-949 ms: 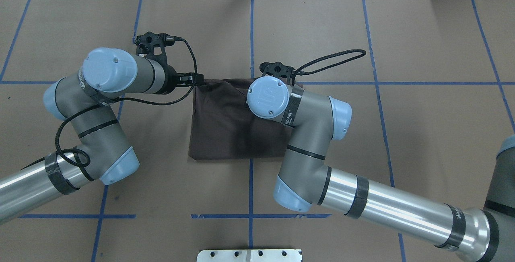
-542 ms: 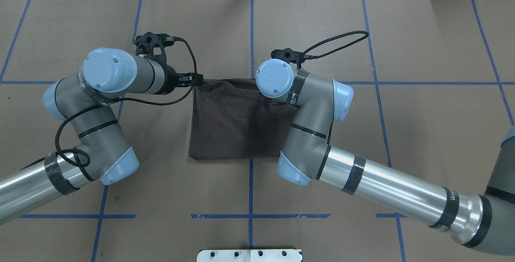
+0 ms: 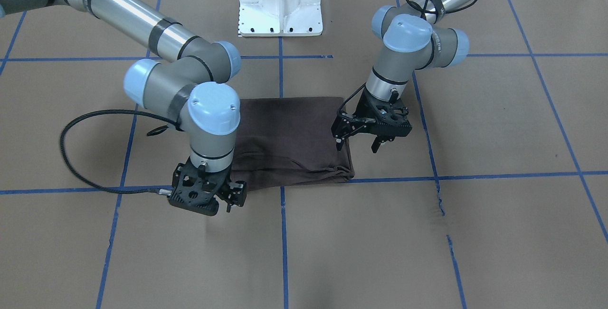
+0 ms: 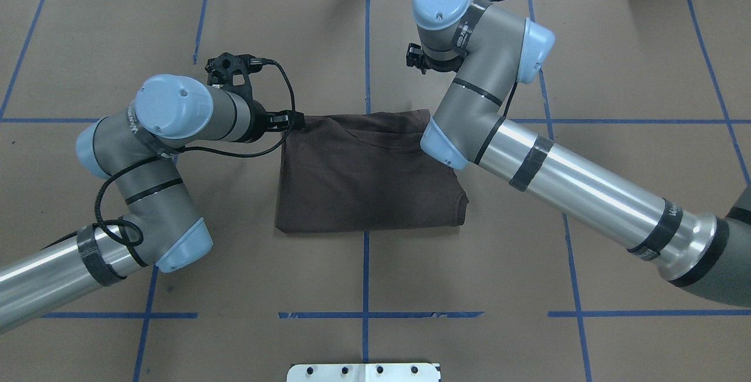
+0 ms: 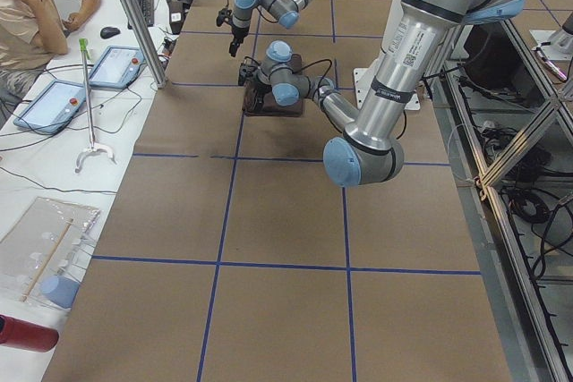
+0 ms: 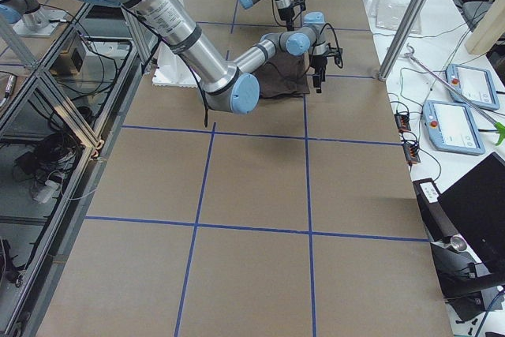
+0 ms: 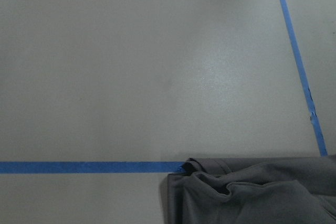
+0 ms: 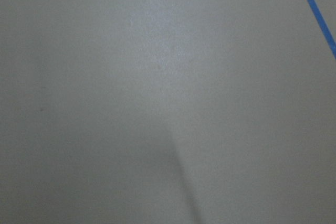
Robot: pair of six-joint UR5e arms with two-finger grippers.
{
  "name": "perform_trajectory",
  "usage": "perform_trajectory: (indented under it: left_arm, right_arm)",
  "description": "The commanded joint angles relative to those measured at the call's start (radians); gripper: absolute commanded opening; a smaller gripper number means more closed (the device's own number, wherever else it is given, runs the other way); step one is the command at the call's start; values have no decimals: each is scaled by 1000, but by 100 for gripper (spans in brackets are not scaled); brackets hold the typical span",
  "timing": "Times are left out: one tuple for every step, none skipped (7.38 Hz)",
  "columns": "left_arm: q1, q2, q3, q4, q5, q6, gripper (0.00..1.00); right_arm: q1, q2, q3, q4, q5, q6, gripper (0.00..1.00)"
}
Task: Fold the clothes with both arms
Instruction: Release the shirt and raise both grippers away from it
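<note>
Overhead view, clock directions read from the robot's side. The T-shirt (image 4: 369, 176), dark grey-brown, lies folded into a rough rectangle, flat on the brown-papered table (image 4: 616, 47) near its centre, with looser folds bunched along its 12 o'clock edge. The left gripper (image 3: 357, 144) hangs at the shirt's 10 o'clock corner, fingers spread wide and gripping nothing. One fingertip appears over the cloth's side edge and the other over bare paper. Its wrist camera sees that corner lying slack beside a blue tape line (image 7: 89, 167). The right gripper (image 3: 233, 199) is raised near the shirt's far corner, toward 1 o'clock, and holds no cloth. Its finger spacing cannot be told, and its wrist camera shows almost only bare paper
</note>
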Motion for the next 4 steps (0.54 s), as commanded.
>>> perform_trajectory:
  left_arm:
    - [16, -91, 83, 64, 6, -41, 100]
    - [26, -84, 94, 64, 8, -35, 100]
    - [27, -90, 130, 63, 10, -27, 100]
    - [27, -90, 141, 63, 28, -1, 100]
  right_arm:
    - [31, -18, 66, -2, 56, -36, 100]
    - [31, -38, 84, -2, 56, -34, 100]
    - [31, -66, 113, -2, 56, -34, 100]
    - [31, -74, 122, -2, 56, -36, 100]
